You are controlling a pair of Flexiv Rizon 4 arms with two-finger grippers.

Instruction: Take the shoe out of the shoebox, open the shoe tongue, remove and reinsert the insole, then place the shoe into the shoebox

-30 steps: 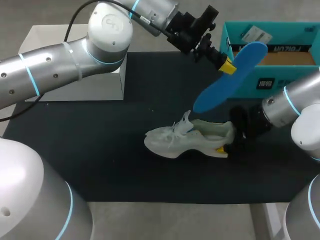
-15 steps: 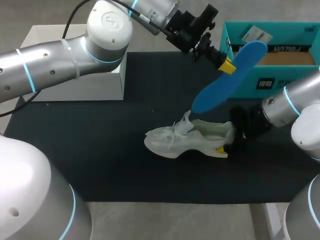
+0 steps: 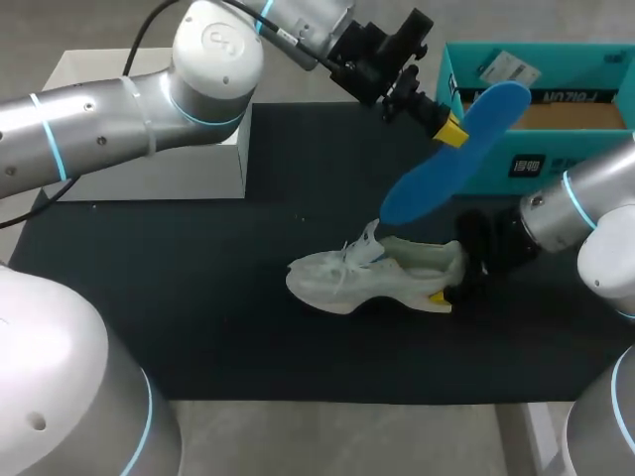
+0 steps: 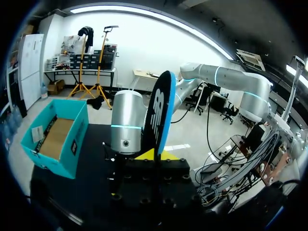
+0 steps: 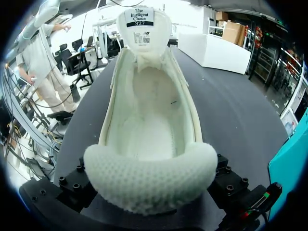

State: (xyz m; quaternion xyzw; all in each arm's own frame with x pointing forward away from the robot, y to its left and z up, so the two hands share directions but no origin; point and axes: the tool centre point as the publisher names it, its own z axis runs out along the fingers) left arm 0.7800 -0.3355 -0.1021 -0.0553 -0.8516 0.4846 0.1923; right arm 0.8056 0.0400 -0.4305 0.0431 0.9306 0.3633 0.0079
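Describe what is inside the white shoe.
The shoe is bare and empty inside; the blue insole is out, pinched in the left gripper above. The toe end, under the tongue, is hidden.

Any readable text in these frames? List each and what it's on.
"The Intelligent Choice": tongue label, right wrist view.
"327": same label, underneath.
insole: a white logo, no readable words.
shoebox: print on its walls, including "得物", and a white sticker too small to read.

White shoe [image 3: 372, 278] upright, blue insole [image 3: 446, 169] tilted in the air above its heel, open teal shoebox [image 3: 575, 55] beyond.
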